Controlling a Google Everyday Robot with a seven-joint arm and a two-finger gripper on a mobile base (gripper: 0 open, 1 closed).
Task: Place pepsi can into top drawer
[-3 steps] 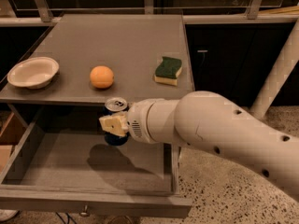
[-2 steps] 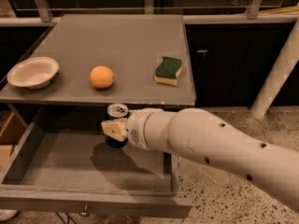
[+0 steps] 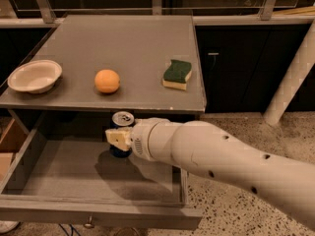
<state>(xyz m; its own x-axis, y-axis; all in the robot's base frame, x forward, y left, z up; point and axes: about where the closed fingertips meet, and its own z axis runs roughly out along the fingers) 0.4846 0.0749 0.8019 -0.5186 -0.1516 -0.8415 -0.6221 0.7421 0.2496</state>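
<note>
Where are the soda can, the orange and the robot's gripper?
pepsi can point(image 3: 123, 118): camera view, on its silver top.
orange point(image 3: 107, 80): camera view, middle of the fruit.
gripper point(image 3: 117, 138): camera view, pale finger clasping the can over the open top drawer point(image 3: 59, 173).

the gripper point(image 3: 118, 137), over the open top drawer point(image 3: 59, 176), hides most of the pepsi can point(image 3: 122, 118); only its silver top and dark base show. the arm point(image 3: 221, 156) runs off the right edge.
</note>
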